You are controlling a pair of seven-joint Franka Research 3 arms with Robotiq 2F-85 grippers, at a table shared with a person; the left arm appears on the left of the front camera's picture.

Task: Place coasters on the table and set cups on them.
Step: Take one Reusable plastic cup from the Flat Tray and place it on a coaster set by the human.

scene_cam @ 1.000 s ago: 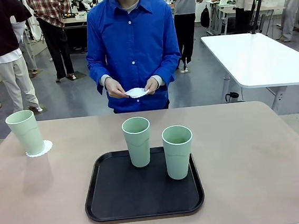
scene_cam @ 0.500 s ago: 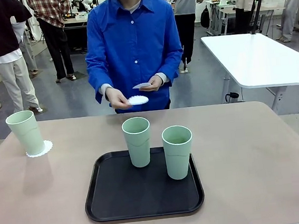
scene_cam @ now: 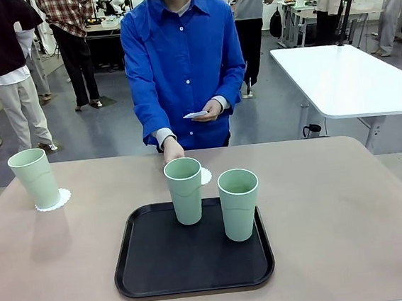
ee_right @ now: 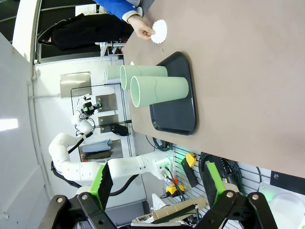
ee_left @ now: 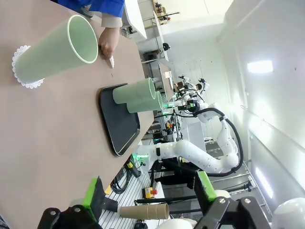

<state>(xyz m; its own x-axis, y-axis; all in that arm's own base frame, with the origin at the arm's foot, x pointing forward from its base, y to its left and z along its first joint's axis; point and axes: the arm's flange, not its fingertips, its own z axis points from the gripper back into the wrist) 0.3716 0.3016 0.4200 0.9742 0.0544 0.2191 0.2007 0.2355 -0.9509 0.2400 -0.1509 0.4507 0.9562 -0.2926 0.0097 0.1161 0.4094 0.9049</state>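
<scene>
Tabletop (scene_cam: 349, 207) beige, smooth; white table (scene_cam: 350, 72) beyond.

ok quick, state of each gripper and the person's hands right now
left gripper: open, empty
right gripper: open, empty
person's lowered hand: touching a coaster on the table
person's raised hand: holding a second coaster

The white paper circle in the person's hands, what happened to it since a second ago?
One hand came down and put a coaster on the table behind the tray. The other hand keeps a second coaster. The two tray cups and the far-left cup stayed put.
</scene>
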